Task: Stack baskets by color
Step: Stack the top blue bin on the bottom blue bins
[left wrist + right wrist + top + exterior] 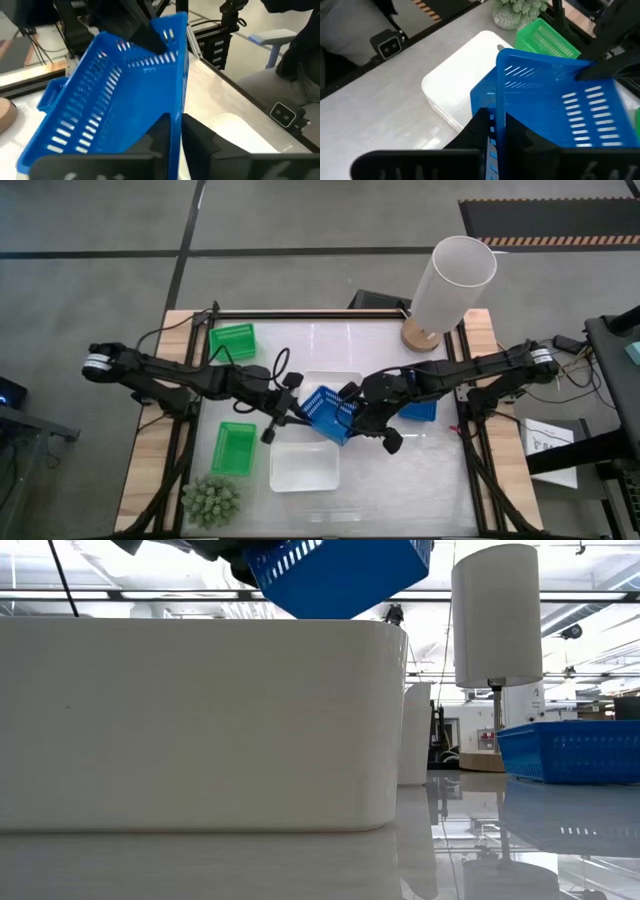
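Observation:
A blue basket (328,416) hangs tilted over the table's middle, between my two grippers. My left gripper (296,416) is shut on one wall and my right gripper (360,418) on the wall next to it. In the low view the basket (340,572) is well above a white basket (200,720). A second blue basket (420,410) stands on the table under my right arm. Two green baskets (232,340) (235,448) and two white ones (332,383) (304,466) rest on their bottoms. My left gripper pinches the basket's end wall at its rim (176,114) between its two fingers (161,136), coming from the table's left and slanting slightly down. The basket is lifted clear and tilted. My right gripper pinches the adjoining wall at its rim (500,102), one finger (479,131) on each side, slanting down from the table's right. The basket hangs clear of the table.
A tall white cylinder (450,285) on a wooden foot stands at the far right. A spiky green plant (211,500) sits at the near left corner. The near white basket fills most of the low view.

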### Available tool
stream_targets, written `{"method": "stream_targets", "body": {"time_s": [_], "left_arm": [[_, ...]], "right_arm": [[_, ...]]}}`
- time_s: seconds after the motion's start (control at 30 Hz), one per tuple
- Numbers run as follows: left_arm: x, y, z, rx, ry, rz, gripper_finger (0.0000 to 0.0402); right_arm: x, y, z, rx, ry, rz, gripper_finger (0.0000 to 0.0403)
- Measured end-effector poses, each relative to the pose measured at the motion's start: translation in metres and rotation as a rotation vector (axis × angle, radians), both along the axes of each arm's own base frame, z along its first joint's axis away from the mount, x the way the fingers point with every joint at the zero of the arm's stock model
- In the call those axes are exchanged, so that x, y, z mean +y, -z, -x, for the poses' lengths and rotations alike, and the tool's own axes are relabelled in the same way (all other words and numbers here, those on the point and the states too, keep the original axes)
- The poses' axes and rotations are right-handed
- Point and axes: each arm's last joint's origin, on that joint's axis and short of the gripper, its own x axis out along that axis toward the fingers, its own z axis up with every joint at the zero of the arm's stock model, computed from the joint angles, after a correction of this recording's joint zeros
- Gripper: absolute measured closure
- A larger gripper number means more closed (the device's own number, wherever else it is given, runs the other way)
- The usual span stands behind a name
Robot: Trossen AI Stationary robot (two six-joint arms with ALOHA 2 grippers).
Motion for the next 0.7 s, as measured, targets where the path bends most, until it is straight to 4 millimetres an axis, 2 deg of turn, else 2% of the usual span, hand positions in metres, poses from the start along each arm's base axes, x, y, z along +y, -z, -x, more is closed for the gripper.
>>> {"method": "stream_targets", "body": {"time_s": [0.23,0.37,0.47,0.7], "left_arm": [[0.002,-0.002,0.002,-0.032,-0.020,-0.084,0.0289],[0.007,-0.013,0.010,-0.089,-0.141,-0.206,0.0250],[0.012,-0.021,0.018,-0.125,-0.271,-0.323,0.0235],[0.024,-0.032,0.028,-0.135,-0.606,-0.455,0.0231]], "right_arm": [[-0.002,-0.004,0.005,0.017,0.056,0.000,0.0394],[-0.007,-0.004,0.015,0.115,0.203,0.008,0.0394],[-0.012,0.001,0.027,0.237,0.371,0.037,0.0395],[-0.027,0.010,0.062,0.484,0.941,0.138,0.0395]]}}
